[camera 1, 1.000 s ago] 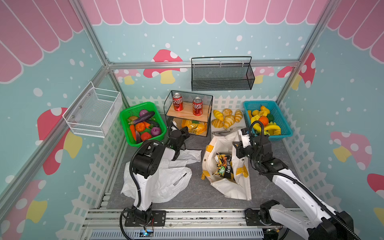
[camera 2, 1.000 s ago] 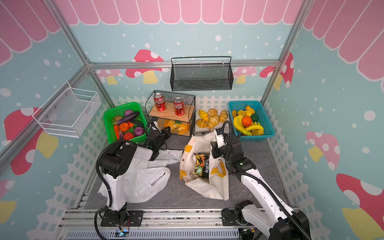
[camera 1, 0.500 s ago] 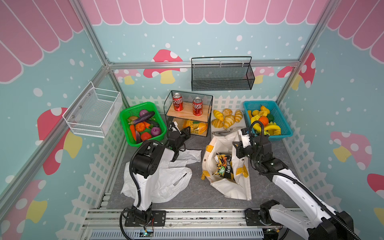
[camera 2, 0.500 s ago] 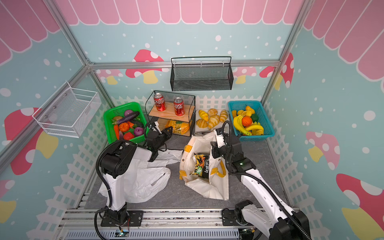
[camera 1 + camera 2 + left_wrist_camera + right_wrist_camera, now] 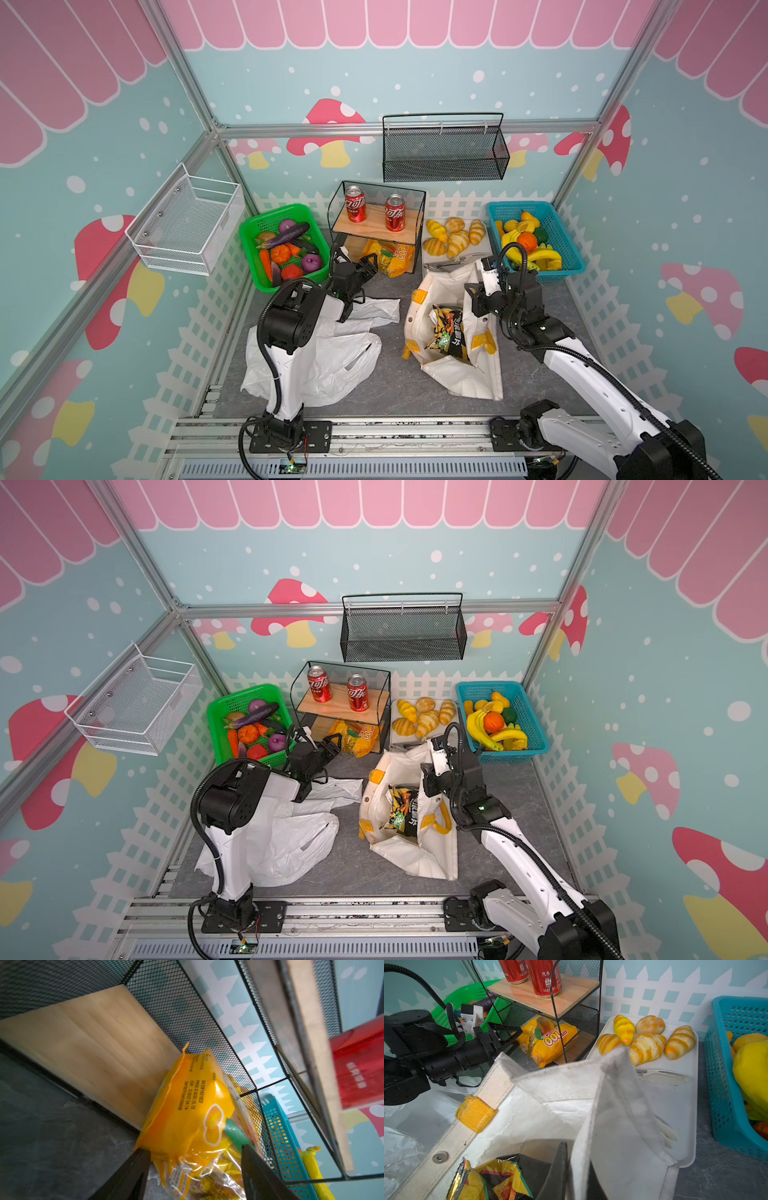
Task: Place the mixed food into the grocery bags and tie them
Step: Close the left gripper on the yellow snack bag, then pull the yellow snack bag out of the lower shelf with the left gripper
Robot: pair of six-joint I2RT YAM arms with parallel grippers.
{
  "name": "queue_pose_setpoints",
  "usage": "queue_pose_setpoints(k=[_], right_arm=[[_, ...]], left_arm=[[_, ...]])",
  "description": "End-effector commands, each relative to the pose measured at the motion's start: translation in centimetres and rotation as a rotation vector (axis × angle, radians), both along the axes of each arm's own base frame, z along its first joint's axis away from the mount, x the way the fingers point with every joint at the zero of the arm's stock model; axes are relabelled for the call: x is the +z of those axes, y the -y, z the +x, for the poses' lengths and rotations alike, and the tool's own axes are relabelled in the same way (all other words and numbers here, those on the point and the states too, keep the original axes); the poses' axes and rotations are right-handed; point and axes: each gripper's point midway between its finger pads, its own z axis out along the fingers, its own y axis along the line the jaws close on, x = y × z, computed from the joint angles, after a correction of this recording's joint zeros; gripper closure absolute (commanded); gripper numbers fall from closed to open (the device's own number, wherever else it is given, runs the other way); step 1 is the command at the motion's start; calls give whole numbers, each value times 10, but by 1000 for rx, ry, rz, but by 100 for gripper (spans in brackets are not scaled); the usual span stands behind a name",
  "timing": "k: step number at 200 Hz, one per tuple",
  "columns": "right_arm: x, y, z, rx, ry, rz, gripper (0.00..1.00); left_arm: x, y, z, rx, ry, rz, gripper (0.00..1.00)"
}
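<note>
Bags mid-tabletop, food mostly unpacked.
Cream tote (image 5: 461, 374) stands open right of centre, dark snack packet (image 5: 449, 328) inside; white bag (image 5: 332, 361) crumpled to its left; yellow packets (image 5: 395, 259) on the rack's (image 5: 374, 227) lower shelf; vegetables (image 5: 284, 253) in the back-left green basket (image 5: 272, 212).

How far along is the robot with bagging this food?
Done: one dark snack packet lies inside the cream tote. In hand: the right gripper pinches the tote's rim, holding it open, while the left gripper, jaws open, straddles a yellow snack packet on the rack's lower shelf. Left: the vegetables sit in the green basket, the white plastic bag lies flat, and neither bag is tied.
</note>
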Motion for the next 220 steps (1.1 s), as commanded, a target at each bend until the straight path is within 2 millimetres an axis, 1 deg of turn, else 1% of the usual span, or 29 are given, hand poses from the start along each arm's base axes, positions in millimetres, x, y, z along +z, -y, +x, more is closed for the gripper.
queue_pose_setpoints(k=[1, 17, 47, 63, 78, 97, 128, 142, 151, 173, 194, 206, 220], right_arm=[[0, -2, 0, 16, 14, 9, 100], [0, -2, 1, 15, 13, 8, 100], [2, -4, 2, 21, 15, 11, 100], [1, -5, 2, 25, 15, 12, 100], [0, -4, 2, 23, 11, 10, 100], [-1, -4, 1, 23, 9, 10, 100], [0, -3, 0, 18, 16, 14, 100], [-1, -2, 0, 12, 16, 10, 100], [-3, -2, -1, 15, 12, 9, 100], [-4, -2, -2, 16, 8, 7, 100], [-2, -1, -2, 14, 15, 5, 100], [-2, 0, -2, 11, 15, 6, 100], [-2, -1, -3, 16, 14, 8, 100]], left_arm=[[-2, -14, 1, 60, -51, 15, 24], [-5, -17, 1, 68, -62, 26, 20], [-7, -16, 10, 47, -63, 32, 12], [-7, -12, 16, 23, -49, 25, 7], [-6, -7, 22, -9, -39, 18, 3], [-9, -3, 29, -31, -34, 13, 3], [-17, 5, 35, -67, -40, 11, 3], [-19, 7, 35, -79, -32, 5, 6], [-16, 9, 35, -85, -18, 1, 9], [-17, 11, 34, -93, -7, -16, 22], [-15, 9, 33, -85, 7, -20, 37], [-11, 9, 31, -85, 19, -25, 46], [-3, 7, 30, -85, 37, -14, 54]])
